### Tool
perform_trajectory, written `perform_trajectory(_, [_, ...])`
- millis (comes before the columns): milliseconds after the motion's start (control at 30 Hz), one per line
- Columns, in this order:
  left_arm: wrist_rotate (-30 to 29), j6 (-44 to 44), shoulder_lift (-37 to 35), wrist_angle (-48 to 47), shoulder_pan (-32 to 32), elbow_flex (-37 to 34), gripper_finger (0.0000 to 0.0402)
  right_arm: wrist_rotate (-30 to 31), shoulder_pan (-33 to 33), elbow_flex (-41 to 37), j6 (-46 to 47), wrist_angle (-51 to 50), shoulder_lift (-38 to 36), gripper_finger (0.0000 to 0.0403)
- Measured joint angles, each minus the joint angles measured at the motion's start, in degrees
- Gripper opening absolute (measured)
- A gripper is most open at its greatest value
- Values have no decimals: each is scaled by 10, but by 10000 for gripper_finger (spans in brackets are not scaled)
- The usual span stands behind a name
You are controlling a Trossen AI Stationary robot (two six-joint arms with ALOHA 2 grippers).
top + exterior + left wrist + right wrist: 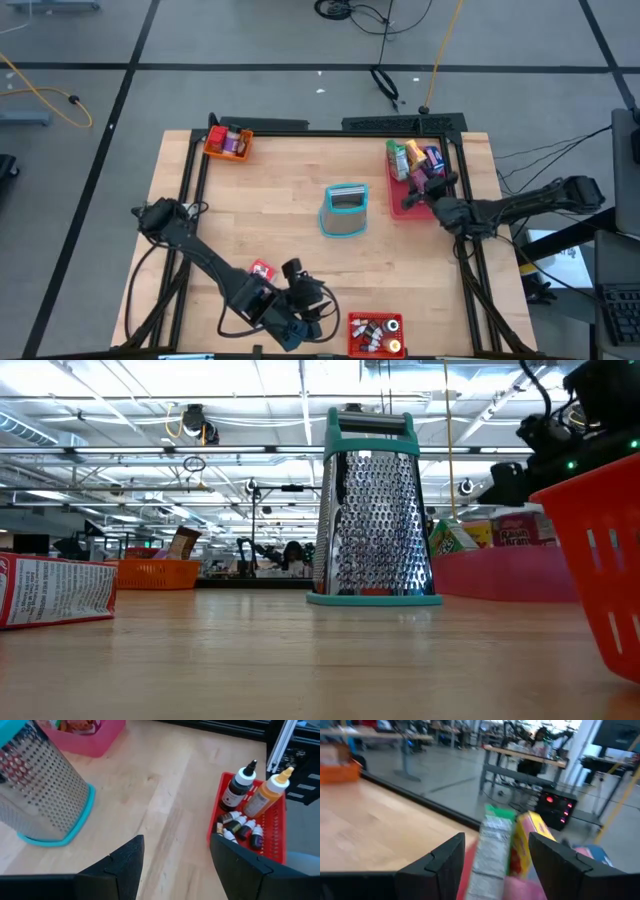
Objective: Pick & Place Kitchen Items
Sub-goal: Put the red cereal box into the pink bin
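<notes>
The kitchen items lie in several places. Upright snack packets (412,160) stand in the pink tray (408,208) at the far right. Small bottles (239,825) lie in the red bin (375,335) at the near edge. A red packet (262,270) lies flat on the table. My right gripper (434,200) hovers open at the tray's near end, and a silver-green packet (492,845) and a yellow one (526,840) show between its fingers. My left gripper (312,298) hangs open above the table, just left of the red bin, holding nothing.
A metal grater with a teal rim (345,210) stands upright at the table's middle. An orange bin (228,143) with goods sits at the far left corner. Bare wood lies between the grater and the red bin (270,820).
</notes>
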Motion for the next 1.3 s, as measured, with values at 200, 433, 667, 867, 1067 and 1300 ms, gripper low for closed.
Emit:
perform_trajectory(200, [8, -54, 0, -33, -9, 0, 230, -2, 52, 22, -13, 3, -27, 210])
perform_trajectory(433, [21, -177, 0, -136, -23, 0, 230, -2, 131, 30, -57, 69, -44, 210])
perform_trajectory(667, [37, -296, 0, -234, -34, 0, 230, -35, 213, 31, -103, 160, -44, 210])
perform_trajectory(867, [84, -383, 0, -316, -38, 0, 230, -100, 274, 31, -97, 170, -43, 210])
perform_trajectory(1067, [175, -416, 0, -359, -36, 0, 230, -120, 326, 31, -98, 181, -43, 210])
perform_trajectory(1300, [229, -435, 0, -424, -22, 0, 230, -120, 344, 31, -104, 202, -43, 210])
